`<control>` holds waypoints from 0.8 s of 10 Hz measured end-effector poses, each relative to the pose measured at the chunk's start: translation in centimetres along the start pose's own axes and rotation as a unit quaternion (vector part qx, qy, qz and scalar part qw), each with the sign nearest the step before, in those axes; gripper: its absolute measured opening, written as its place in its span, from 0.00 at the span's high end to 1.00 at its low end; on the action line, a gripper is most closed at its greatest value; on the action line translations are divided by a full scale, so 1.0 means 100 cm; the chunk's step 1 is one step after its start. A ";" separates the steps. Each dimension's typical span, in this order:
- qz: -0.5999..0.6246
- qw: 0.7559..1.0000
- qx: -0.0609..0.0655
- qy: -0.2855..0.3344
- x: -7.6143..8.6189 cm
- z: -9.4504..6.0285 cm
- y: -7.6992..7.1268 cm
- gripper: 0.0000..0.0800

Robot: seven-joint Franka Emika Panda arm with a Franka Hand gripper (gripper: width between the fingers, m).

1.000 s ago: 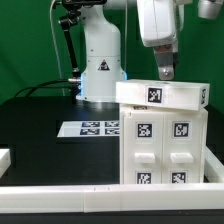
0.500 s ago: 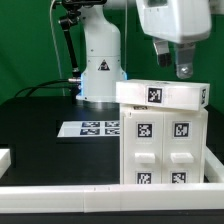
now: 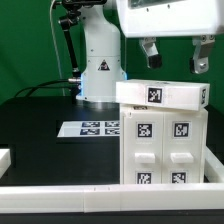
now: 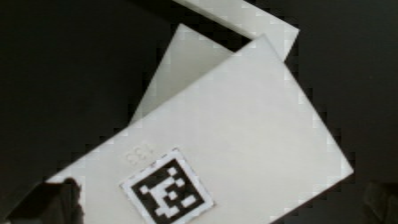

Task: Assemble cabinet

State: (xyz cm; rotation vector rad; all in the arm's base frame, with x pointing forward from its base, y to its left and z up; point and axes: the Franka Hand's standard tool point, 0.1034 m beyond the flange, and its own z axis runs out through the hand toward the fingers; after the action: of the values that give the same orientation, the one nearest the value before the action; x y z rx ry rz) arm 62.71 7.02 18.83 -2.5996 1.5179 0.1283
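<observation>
The cabinet (image 3: 165, 145) is a tall white box with tagged recessed panels, standing at the exterior view's right. A flat white tagged top piece (image 3: 163, 95) lies across it, slightly askew. My gripper (image 3: 176, 55) hangs just above that top piece. It is open and empty, its two dark-tipped fingers (image 3: 150, 52) spread wide. In the wrist view the top piece (image 4: 231, 130) fills the frame from above with one tag (image 4: 169, 193) on it. A dark fingertip (image 4: 39, 205) shows at the picture's edge, apart from the piece.
The marker board (image 3: 88, 128) lies on the black table in front of the robot base (image 3: 100, 70). A small white piece (image 3: 5, 158) sits at the exterior view's left edge. A white rail (image 3: 100, 195) runs along the front.
The gripper has shifted toward the exterior view's right and turned about its vertical axis. Its fingers now show face-on and spread wide above the top piece. The cabinet has not moved.
</observation>
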 end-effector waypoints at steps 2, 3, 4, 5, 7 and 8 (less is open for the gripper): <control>-0.128 0.992 -0.007 0.003 0.001 0.002 0.002 0.00; -0.177 0.984 -0.007 0.003 0.001 0.002 0.002 0.00; -0.239 0.971 -0.007 0.003 0.000 0.002 0.001 0.00; -0.297 0.955 -0.006 0.002 0.000 0.003 0.001 0.00; -0.414 0.910 -0.009 -0.001 0.001 0.005 0.003 0.00; -0.455 0.891 -0.009 -0.001 0.002 0.005 0.003 0.00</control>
State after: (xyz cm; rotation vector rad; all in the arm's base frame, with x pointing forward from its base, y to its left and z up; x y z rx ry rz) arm 62.50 6.77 18.25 -2.9985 0.1676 0.0435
